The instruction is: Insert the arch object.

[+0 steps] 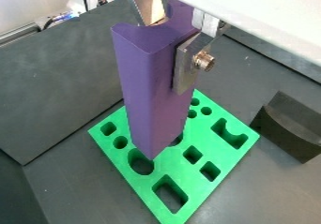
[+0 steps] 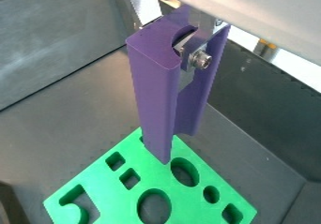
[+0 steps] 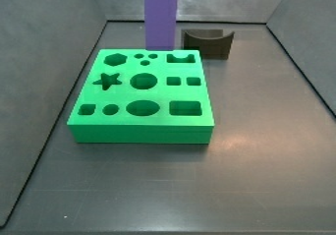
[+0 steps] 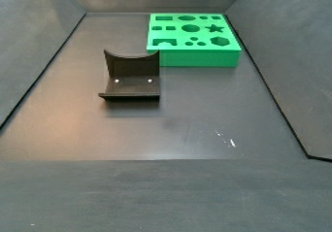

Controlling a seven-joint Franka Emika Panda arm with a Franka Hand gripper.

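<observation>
The arch object is a tall purple column with a curved groove down one face, seen in both wrist views. My gripper is shut on its upper end. One silver finger presses flat on its side, and a finger sits in the groove. The column hangs upright over the green board with shaped holes, its lower end above the board's surface. In a side view the column stands over the board's far edge; the gripper is out of that frame.
The dark fixture stands on the floor beside the board's far corner, also seen in a side view and a wrist view. Grey walls slope up round the floor. The board lies clear of the back wall.
</observation>
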